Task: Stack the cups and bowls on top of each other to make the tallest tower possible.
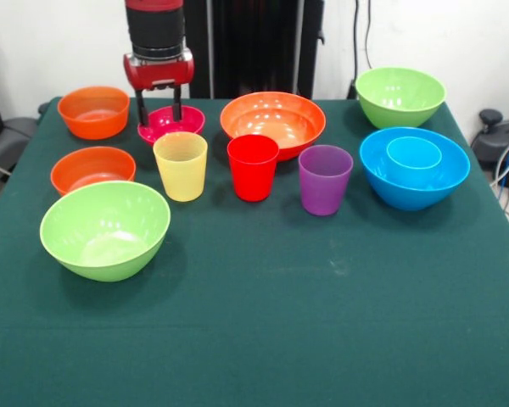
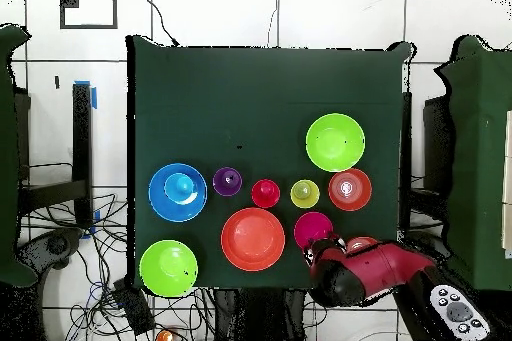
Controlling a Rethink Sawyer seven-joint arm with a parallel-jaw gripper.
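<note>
On the green table, cups stand unstacked.

Green table — yellow cup, red cup, purple cup.

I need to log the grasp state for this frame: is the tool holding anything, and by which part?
Cannot be told. The tool stands over the small magenta bowl, its tips down in or at the bowl, but a hold is not visible.

Light blue cup inside blue bowl
</note>
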